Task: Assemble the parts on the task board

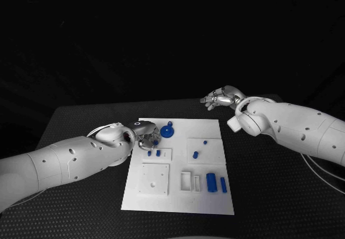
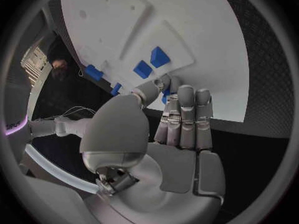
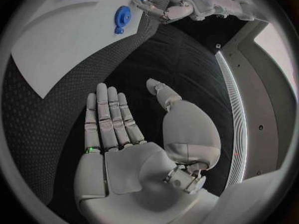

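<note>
Two hands differ: the left hand (image 1: 144, 134) hovers at the task board's (image 1: 216, 201) far left corner, fingertips opening just above a small blue part (image 2: 166, 93) beside the round blue gear (image 1: 167, 132). Right hand (image 1: 223, 97), fingers apart, holds nothing off the board.

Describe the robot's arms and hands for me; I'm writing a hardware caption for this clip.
Both arms are thick, smooth white shells dotted with small dark holes, rounded at the wrists. The left hand and right hand are silver metal with segmented fingers and flat plated palms. A small green light glows at a finger base of the right hand in its wrist view. Thin cables trail by each arm.
</note>
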Robot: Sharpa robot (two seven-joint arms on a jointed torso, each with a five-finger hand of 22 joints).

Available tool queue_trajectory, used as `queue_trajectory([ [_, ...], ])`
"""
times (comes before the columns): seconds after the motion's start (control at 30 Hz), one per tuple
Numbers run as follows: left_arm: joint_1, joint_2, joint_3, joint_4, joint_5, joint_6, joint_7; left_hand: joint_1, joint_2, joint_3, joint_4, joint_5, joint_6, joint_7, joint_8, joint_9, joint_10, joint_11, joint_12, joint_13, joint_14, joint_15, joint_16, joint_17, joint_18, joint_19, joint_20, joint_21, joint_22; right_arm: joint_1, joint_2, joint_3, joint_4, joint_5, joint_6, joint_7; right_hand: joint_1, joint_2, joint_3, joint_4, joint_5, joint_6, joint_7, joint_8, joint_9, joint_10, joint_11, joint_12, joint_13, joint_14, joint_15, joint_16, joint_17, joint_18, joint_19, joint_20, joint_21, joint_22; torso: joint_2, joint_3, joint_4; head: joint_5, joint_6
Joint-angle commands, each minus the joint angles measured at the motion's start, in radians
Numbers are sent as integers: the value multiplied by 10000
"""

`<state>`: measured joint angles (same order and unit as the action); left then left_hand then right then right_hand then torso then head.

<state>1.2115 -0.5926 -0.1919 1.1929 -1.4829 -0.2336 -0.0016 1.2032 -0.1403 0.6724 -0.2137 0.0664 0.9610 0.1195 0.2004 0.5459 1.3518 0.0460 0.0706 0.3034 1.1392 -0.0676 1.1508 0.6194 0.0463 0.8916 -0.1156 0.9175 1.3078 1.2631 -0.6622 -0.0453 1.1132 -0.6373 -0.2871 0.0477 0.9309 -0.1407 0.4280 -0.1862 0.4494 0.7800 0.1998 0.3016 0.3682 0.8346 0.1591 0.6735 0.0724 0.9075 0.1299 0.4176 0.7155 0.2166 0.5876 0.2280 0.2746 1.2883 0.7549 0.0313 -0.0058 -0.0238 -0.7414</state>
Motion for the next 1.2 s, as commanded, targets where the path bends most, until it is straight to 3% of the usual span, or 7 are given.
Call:
queue_trajectory([
  [0.03,0,13,5,19,69,-38,21,21,-109,-20,51,-22,-62,-13,-46,-12,-51,-41,-8,-6,-67,-5,-24,-15,153,22,-490,-49,138,-3,5,3,5,10,139,66,-36,59,4,-54,41,-64,143,59,-9,-61,-25,62,-15,-97,4,-59,11,117,0,51,-46,15,1,2,-3,-2,0],
  [0.23,-1,-37,7,13,-129,0,-280,51,-138,-22,43,-12,-86,-10,-42,-22,-31,-51,4,1,-45,-16,-14,-11,161,39,-495,-51,138,-3,2,3,3,10,144,67,-37,60,4,-55,39,-63,143,60,-10,-61,-25,62,-14,-97,4,-59,12,118,1,52,-49,19,-1,-4,-8,-3,1],
  [0.5,-1,-111,13,66,-166,-192,-266,121,-364,-55,54,-46,-294,-86,-77,-92,40,-81,32,26,2,-44,13,4,164,85,-508,-52,153,-3,1,3,-4,10,145,69,-38,62,4,-55,38,-62,143,62,-10,-60,-25,63,-14,-97,4,-59,12,119,2,53,-53,22,1,-2,2,-9,4],
  [1.0,-2,-223,33,13,-214,-240,-358,213,-450,-49,40,-39,-509,-161,-129,-149,52,-91,23,39,21,-56,28,13,161,111,-525,-65,155,-6,-13,3,-15,10,153,67,-39,64,4,-58,35,-61,143,63,-12,-60,-25,65,-14,-98,5,-59,11,120,4,55,-59,29,1,2,-6,-11,10],
  [1.13,2,-360,85,35,-234,-484,-306,286,-431,-12,27,-16,-526,-157,-116,-154,50,-93,19,42,18,-57,23,11,162,117,-529,-72,154,-7,-33,3,-19,-35,177,65,4,81,23,-87,20,-59,139,66,-13,-58,-28,67,-14,-95,2,-57,12,128,7,50,-66,38,-1,-1,-1,-14,39],
  [1.17,3,-381,152,20,-179,-556,-272,309,-421,3,25,-11,-513,-143,-101,-151,45,-91,16,43,11,-56,18,10,160,115,-528,-76,155,-7,-39,3,-17,-83,242,64,21,86,30,-100,9,-59,139,67,-14,-56,-29,69,-13,-94,1,-56,13,130,8,50,-69,42,-3,-1,2,-20,40],
  [1.2,5,-387,327,-22,16,-692,-251,354,-416,46,24,-10,-407,-85,-21,-130,-8,-67,-8,33,-57,-28,-28,-7,141,61,-510,-110,154,-7,-80,3,8,-217,364,78,129,116,70,-186,-82,-53,134,75,-16,-52,-31,74,-13,-90,-1,-53,14,136,18,54,-80,62,-12,0,2,-21,60],
])
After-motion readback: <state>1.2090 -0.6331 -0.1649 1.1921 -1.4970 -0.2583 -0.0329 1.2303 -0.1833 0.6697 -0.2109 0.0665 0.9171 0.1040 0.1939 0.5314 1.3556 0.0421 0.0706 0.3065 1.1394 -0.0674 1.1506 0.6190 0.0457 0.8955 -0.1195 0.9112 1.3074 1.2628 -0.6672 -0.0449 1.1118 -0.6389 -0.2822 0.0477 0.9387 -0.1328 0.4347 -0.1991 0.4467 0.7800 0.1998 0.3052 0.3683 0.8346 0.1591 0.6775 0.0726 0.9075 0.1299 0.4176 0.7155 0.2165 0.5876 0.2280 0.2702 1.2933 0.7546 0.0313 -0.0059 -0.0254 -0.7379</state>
